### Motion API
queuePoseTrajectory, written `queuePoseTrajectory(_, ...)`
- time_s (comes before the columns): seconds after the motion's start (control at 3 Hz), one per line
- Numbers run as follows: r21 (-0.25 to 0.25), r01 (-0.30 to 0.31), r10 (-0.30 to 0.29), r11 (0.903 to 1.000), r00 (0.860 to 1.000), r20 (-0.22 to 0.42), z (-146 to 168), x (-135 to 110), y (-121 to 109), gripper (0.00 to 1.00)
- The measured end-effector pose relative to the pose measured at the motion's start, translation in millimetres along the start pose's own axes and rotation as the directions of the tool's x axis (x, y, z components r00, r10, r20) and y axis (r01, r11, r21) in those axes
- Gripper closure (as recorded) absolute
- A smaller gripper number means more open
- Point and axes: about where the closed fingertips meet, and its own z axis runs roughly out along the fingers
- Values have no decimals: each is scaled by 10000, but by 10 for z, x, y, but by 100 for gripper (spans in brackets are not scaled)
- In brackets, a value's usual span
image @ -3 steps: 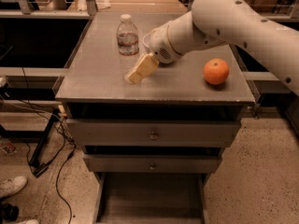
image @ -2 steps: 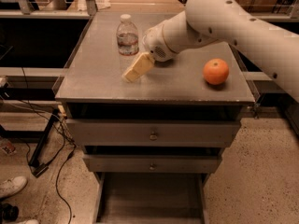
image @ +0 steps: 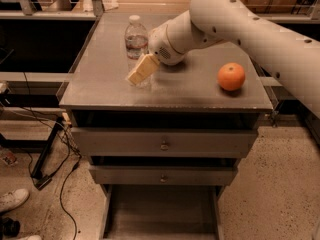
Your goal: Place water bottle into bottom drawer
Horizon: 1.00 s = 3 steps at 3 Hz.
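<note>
The water bottle, clear with a white cap and a pale label band, stands upright on the grey cabinet top towards its left. My gripper reaches in from the right on a white arm. Its pale fingers point down and left, on either side of the bottle. The bottom drawer is pulled out at the foot of the cabinet, a wide shallow tray with nothing in it.
An orange sits on the cabinet top at the right. Two knobbed drawers are closed above the bottom one. Cables and a person's shoe lie on the floor at the left.
My gripper and arm have moved left and slightly towards the bottle. The bottle and the orange have not moved.
</note>
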Motion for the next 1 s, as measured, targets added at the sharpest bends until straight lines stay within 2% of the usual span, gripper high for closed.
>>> queuePoseTrajectory(0.33, -1, 0, 0, 10000, 10000, 0, 0, 0, 0, 19)
queuePoseTrajectory(1.0, -2, 0, 0, 10000, 10000, 0, 1, 0, 1, 66)
